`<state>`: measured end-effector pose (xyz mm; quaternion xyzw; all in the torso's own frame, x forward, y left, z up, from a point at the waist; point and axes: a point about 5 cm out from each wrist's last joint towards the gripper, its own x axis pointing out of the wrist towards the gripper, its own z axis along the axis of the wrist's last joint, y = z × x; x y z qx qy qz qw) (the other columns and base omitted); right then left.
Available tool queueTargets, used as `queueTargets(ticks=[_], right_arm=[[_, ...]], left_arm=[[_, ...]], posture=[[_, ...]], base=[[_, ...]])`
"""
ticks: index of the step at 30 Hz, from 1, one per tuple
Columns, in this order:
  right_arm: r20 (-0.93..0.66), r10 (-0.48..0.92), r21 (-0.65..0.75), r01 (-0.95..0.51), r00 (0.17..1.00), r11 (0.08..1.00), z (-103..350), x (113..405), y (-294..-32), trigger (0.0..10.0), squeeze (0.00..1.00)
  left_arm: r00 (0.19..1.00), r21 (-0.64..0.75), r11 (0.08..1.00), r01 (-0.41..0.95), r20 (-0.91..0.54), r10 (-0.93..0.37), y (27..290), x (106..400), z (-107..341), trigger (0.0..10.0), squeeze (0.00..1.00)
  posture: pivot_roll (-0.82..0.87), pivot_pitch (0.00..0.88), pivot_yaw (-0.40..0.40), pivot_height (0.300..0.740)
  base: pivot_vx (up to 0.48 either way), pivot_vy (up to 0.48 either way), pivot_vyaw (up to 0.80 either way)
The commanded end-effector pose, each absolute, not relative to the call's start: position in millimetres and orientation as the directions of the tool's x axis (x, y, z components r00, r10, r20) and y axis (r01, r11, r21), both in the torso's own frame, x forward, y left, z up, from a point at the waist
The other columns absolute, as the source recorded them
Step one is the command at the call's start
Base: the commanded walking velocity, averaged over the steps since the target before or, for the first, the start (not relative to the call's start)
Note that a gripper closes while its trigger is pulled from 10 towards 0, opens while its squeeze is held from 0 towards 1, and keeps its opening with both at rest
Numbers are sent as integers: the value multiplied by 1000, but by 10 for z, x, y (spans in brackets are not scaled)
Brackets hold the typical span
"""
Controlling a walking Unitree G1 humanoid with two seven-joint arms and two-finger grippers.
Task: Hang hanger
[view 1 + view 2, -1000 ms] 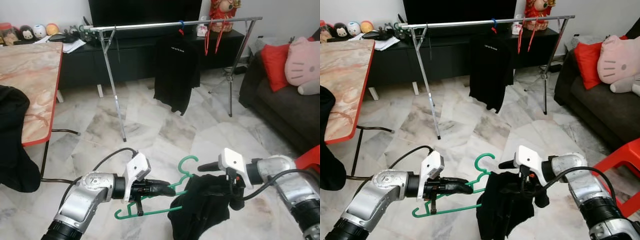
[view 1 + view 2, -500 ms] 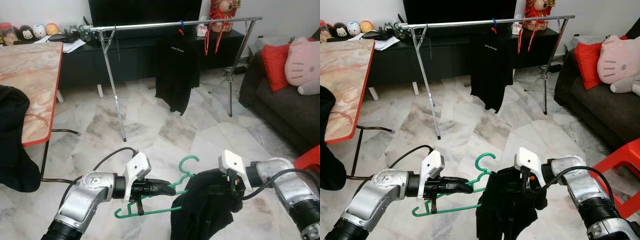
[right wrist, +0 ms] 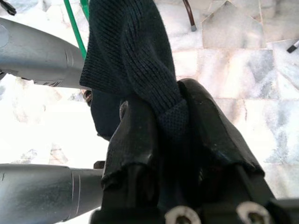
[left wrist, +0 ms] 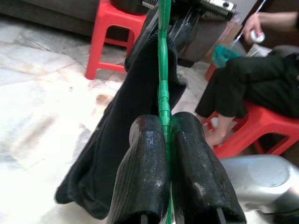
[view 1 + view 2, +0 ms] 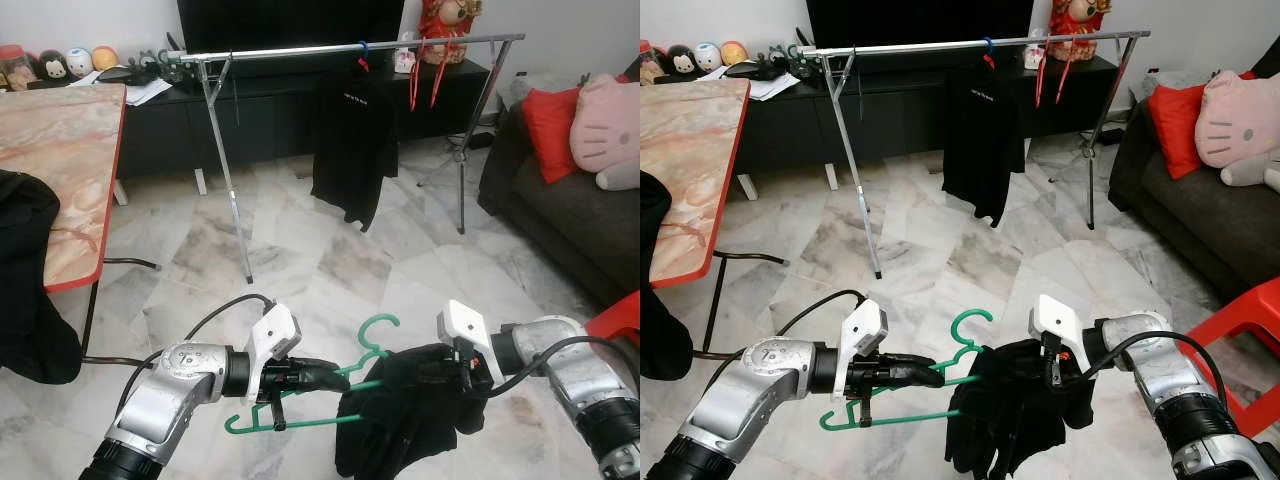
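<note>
- Left gripper [image 5: 330, 376]: fingers [image 4: 145, 172] clenched on the green hanger [image 5: 300, 420], low in front of the robot, above the marble floor [image 5: 330, 260]. Left wrist view shows the green bar pinched tight between the two pads.
- Hanger is roughly level, hook [image 5: 375, 335] pointing up and away, toward the rack [image 5: 340, 48].
- Right gripper [image 5: 455, 385]: fingers [image 3: 135, 135] grasping a black knit garment [image 5: 400, 415], bunched over the hanger's right end and hanging below it. Right wrist view shows a fold of the knit clamped between the pads.
- Both grippers near each other, garment between them.
- Rack stands well apart, across the floor, in front of the black TV bench [image 5: 260, 110]. A black shirt [image 5: 352, 140] hangs from its rail on a blue hook; red hangers [image 5: 425, 70] just beside it toward the rail's right end.
- Table [image 5: 60, 170] with red edge at left, dark cloth [image 5: 30, 280] draped over its near corner.
- Sofa [image 5: 560, 210] at right with red cushion [image 5: 552, 125] and pink plush [image 5: 608, 125].
- Left wrist view: a seated person [image 4: 252, 88] on a red stool [image 4: 247, 135]; second red stool [image 4: 114, 32] behind the garment.
</note>
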<state>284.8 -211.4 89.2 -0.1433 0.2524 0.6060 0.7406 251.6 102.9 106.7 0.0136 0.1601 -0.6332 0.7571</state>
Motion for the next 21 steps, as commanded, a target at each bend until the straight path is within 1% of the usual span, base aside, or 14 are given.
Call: queueTargets(ticks=[1, 6, 7, 8, 15, 18, 20, 21], right_arm=[[-505, 852, 90, -974, 133, 206, 942, 2882, -2039, 0, 0], [-505, 853, 93, -974, 131, 205, 929, 2879, -2026, 0, 0], [-505, 853, 93, -974, 130, 204, 925, 2877, -2024, 0, 0], [-506, 853, 94, -975, 129, 203, 923, 2874, -2022, 0, 0], [-542, 828, 82, -972, 140, 218, 885, 2885, -2055, 0, 0], [-556, 820, 84, -973, 133, 215, 860, 2872, -2058, 0, 0], [-560, 818, 85, -973, 131, 214, 854, 2868, -2057, 0, 0], [-580, 804, 80, -973, 131, 216, 821, 2856, -2071, 0, 0]], left_arm=[[93, -137, 115, 984, -156, -983, 888, 2519, 1301, 10000, 0], [101, -130, 118, 984, -129, -987, 870, 2567, 1332, 10000, 0], [108, -126, 124, 984, -128, -986, 876, 2575, 1331, 10000, 188], [109, -129, 127, 984, -136, -985, 890, 2579, 1320, 10000, 1000], [102, -135, 126, 983, -168, -980, 994, 2574, 1308, 10000, 1000], [91, -136, 115, 984, -176, -980, 1036, 2579, 1328, 10000, 1000], [91, -135, 116, 984, -177, -980, 1046, 2584, 1332, 10000, 1000], [99, -125, 124, 984, -185, -978, 1094, 2613, 1350, 10000, 1000]], posture=[[-14, 0, -97, 740], [-14, 0, -97, 740], [-11, 0, -95, 740], [-10, 0, -96, 740], [-3, 0, -96, 740], [-3, 0, -96, 740], [-3, 0, -95, 740], [-4, 0, -94, 740]], base=[[0, 0, 0], [0, 0, 0], [0, 0, 0], [0, 0, 0], [0, 0, 0], [0, 0, 0], [0, 0, 0], [0, 0, 0]])
